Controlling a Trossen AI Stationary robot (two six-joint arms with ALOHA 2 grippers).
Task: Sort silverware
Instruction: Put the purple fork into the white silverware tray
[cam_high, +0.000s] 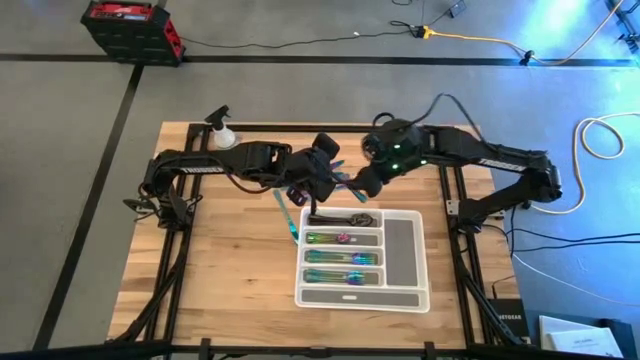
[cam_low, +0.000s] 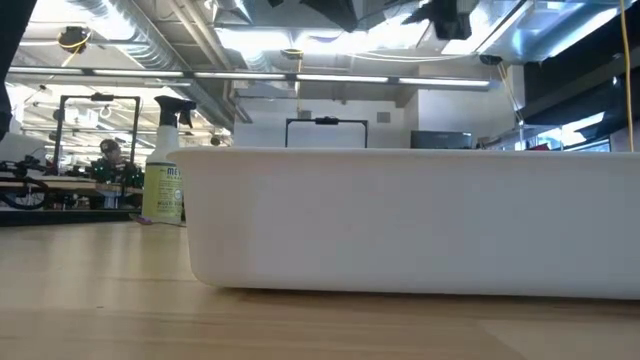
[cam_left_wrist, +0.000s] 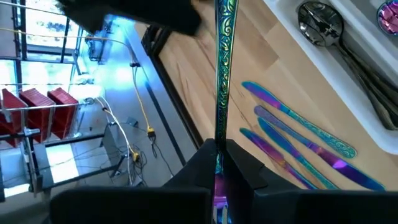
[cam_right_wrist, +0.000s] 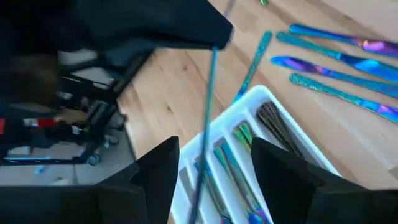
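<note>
- The left gripper (cam_left_wrist: 219, 163), raised over the table's middle just off the tray's (cam_high: 428, 262) far edge, is clenched on one iridescent piece (cam_left_wrist: 224, 74) by its end; whether fork, spoon or knife cannot be told.
- The right gripper (cam_right_wrist: 211, 163) hangs close by with jaws released around that same piece, not yet touching, so this looks like a hand-over between the arms.
- Next, the right jaws likely must close before the left lets go.
- Loose knives (cam_left_wrist: 298, 130) lie on the table mostly beyond the tray's far edge; dark spoons (cam_left_wrist: 323, 25) fill its far compartment.
</note>
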